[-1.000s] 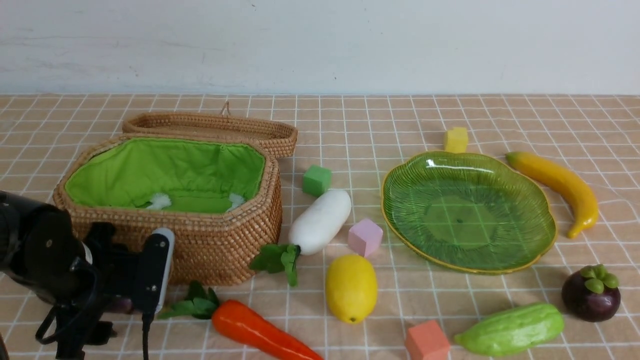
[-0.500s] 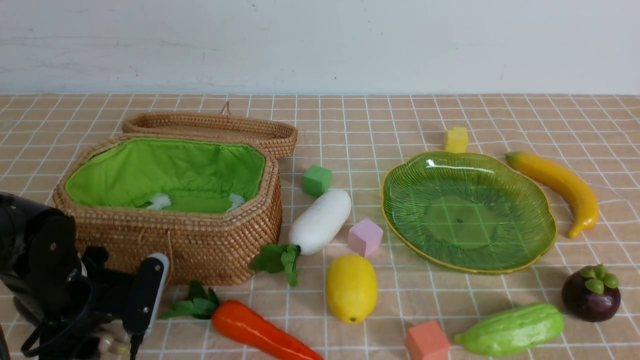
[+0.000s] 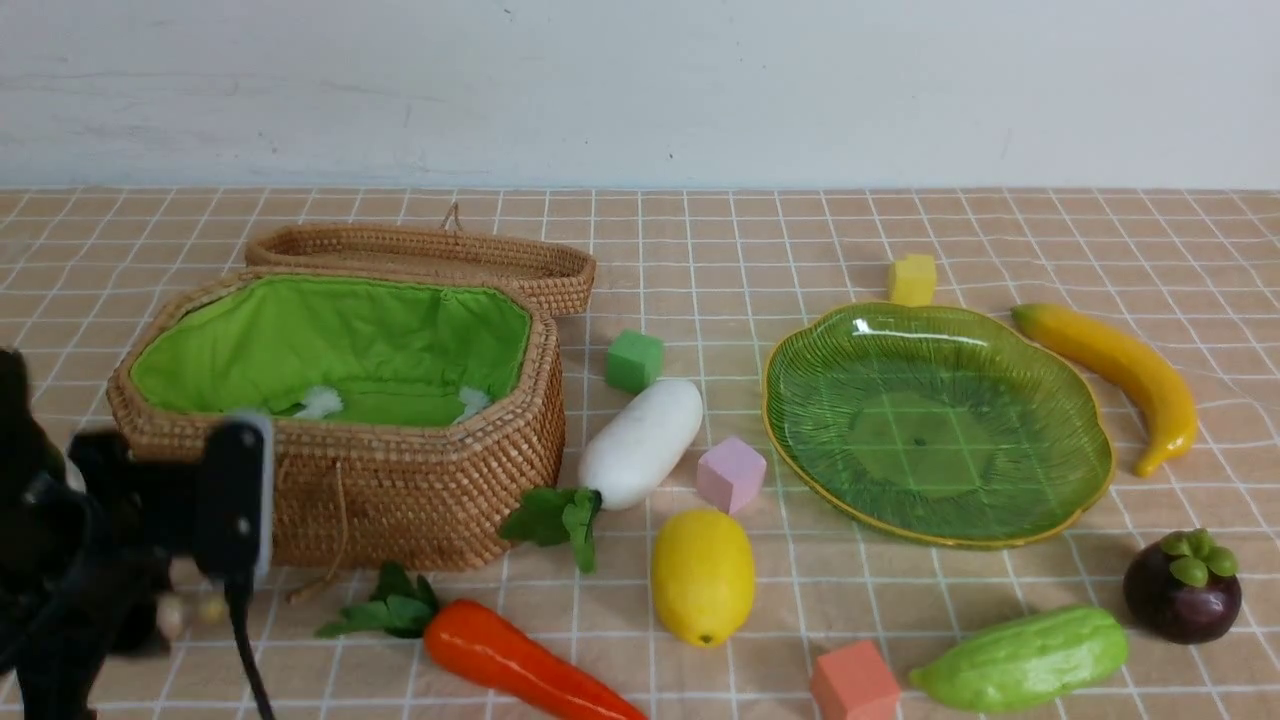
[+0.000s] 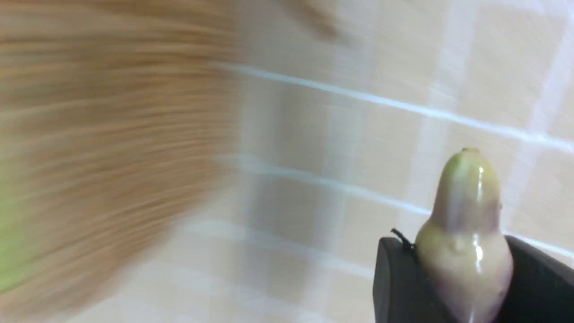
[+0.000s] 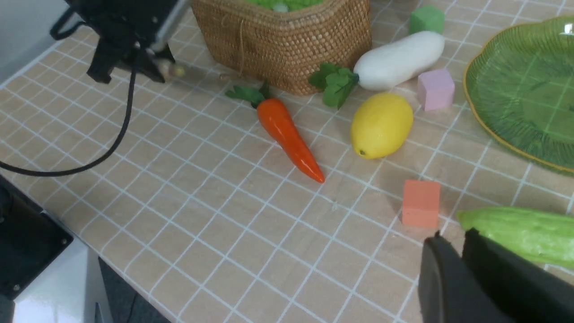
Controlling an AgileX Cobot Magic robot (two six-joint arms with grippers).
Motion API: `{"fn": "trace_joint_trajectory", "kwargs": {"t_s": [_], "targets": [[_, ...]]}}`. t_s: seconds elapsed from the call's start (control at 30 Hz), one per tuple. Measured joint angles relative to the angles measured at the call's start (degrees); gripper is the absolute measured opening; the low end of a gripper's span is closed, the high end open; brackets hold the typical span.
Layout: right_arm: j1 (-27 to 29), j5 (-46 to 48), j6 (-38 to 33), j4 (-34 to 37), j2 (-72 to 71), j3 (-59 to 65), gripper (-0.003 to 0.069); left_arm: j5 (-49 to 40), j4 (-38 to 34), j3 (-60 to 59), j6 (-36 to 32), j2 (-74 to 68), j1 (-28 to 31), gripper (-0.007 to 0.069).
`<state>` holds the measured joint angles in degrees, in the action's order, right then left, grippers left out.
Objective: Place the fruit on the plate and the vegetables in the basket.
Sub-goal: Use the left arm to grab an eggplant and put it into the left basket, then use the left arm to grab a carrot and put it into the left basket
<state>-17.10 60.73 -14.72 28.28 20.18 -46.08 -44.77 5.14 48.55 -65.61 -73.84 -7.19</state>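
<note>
While the left hand grips the knobby pinkish-yellow vegetable, no readable writing

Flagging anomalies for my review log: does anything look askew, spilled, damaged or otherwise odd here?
Nothing looks spilled or damaged. The one askew thing is the shallow woven brown lid: it sits off the octagonal brown wicker basket, behind it, leaving the basket open, which suits loading vegetables.

1 plate, 1 basket, 1 shallow woven lid; 4 foam cubes; 1 lemon, 1 banana, 1 mangosteen; 1 carrot, 1 white radish, 1 green gourd, 1 knobby pinkish-yellow vegetable.
</note>
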Motion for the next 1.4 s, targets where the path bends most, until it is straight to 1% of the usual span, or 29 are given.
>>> {"fn": "trace_joint_trajectory", "kwargs": {"t_s": [0.1,0.17,0.27,0.37,0.43,0.47,0.53,0.57,0.63,0.67,0.7,0.73,0.77,0.8,0.83,0.9,0.93,0.97,1.0,1.1,1.13,1.17,1.2,1.27,1.33,1.4], "targets": [[0.00,-2.37,0.00,0.06,0.00,0.00,0.0090,1.34,-5.14,5.43,-0.18,6.16,0.00,0.0244],[0.00,-4.83,0.00,0.00,0.00,0.00,0.0092,3.17,-10.94,9.46,-1.83,8.02,0.00,0.0244],[0.00,-10.61,-0.05,-1.09,0.00,0.00,0.0096,6.13,-18.43,13.08,-4.30,6.48,0.00,0.0244],[0.00,-17.00,-0.05,-1.44,0.04,0.00,0.0099,9.90,-25.46,15.50,-7.22,2.03,0.00,0.0244],[0.00,-19.73,-0.05,-1.34,0.04,0.00,0.0099,11.81,-27.25,16.05,-8.41,-0.77,0.00,0.0244],[0.00,-21.44,-0.05,-0.77,0.04,0.00,0.0100,14.36,-28.29,16.41,-9.18,-4.54,0.00,0.0244],[0.00,-22.15,-0.05,-0.03,0.04,0.00,0.0100,15.89,-28.63,16.54,-9.39,-6.60,0.00,0.0244],[0.00,-22.42,-0.05,0.64,0.04,0.00,0.0100,18.42,-28.81,16.54,-9.62,-9.69,0.00,0.0251],[0.00,-22.50,-0.05,1.65,0.04,0.00,0.0100,22.58,-29.02,16.54,-9.87,-12.80,0.00,0.0311],[0.00,-22.45,-0.05,1.80,0.04,0.00,0.0100,24.41,-29.08,16.54,-9.95,-13.92,0.00,0.0367],[0.00,-22.45,-0.05,1.80,0.04,0.00,0.0100,25.07,-29.08,16.54,-9.94,-14.28,0.00,0.0393],[0.00,-22.38,-0.05,1.86,0.04,0.00,0.0100,26.12,-29.20,16.54,-9.94,-14.80,0.00,0.0446],[0.00,-22.31,0.01,2.01,0.04,0.00,0.0100,27.22,-29.47,16.54,-9.68,-15.04,0.00,0.0566],[0.00,-22.31,0.01,2.07,0.04,0.00,0.0100,27.35,-29.73,16.58,-9.30,-14.81,0.00,0.0611],[0.00,-22.26,0.01,2.20,0.04,0.00,0.0100,26.80,-30.06,16.58,-8.78,-14.26,-0.20,0.0639],[0.00,-22.26,0.05,2.25,0.04,0.00,0.0100,25.87,-30.38,16.58,-8.35,-13.58,-0.40,0.0654],[0.00,-21.60,0.07,2.45,0.04,0.00,0.0101,22.63,-31.34,16.58,-6.97,-12.06,-1.66,0.0658],[0.00,-21.45,0.07,2.55,0.04,0.00,0.0101,22.15,-31.44,16.58,-6.81,-11.61,-1.87,0.0656],[0.00,-20.12,0.12,2.69,0.04,0.00,0.0101,17.77,-32.44,16.58,-5.35,-10.00,-4.07,0.0635],[0.00,-14.04,0.57,2.88,0.04,-0.51,0.0101,8.68,-32.77,16.58,-4.09,-7.27,-10.60,0.0536],[0.00,-11.38,0.71,2.88,0.06,-0.76,0.0103,4.65,-32.04,16.58,-3.94,-6.79,-14.14,0.0478],[0.00,-10.94,0.70,2.88,0.06,-0.81,0.0103,4.00,-31.85,16.58,-3.94,-6.72,-14.74,0.0468],[0.00,-7.23,0.94,2.88,0.06,-1.15,0.0105,-1.64,-28.92,16.58,-3.94,-6.95,-20.19,0.0378],[0.00,-4.50,1.04,2.88,0.06,-1.17,0.0107,-5.29,-24.83,16.13,-3.90,-7.68,-24.49,0.0314],[0.00,-1.82,1.11,2.88,0.06,-1.17,0.0109,-7.13,-19.84,15.32,-3.36,-9.42,-28.34,0.0277],[0.00,0.45,1.11,2.88,0.06,-1.17,0.0109,-7.42,-14.77,14.51,-2.05,-12.48,-31.54,0.0279]]}}
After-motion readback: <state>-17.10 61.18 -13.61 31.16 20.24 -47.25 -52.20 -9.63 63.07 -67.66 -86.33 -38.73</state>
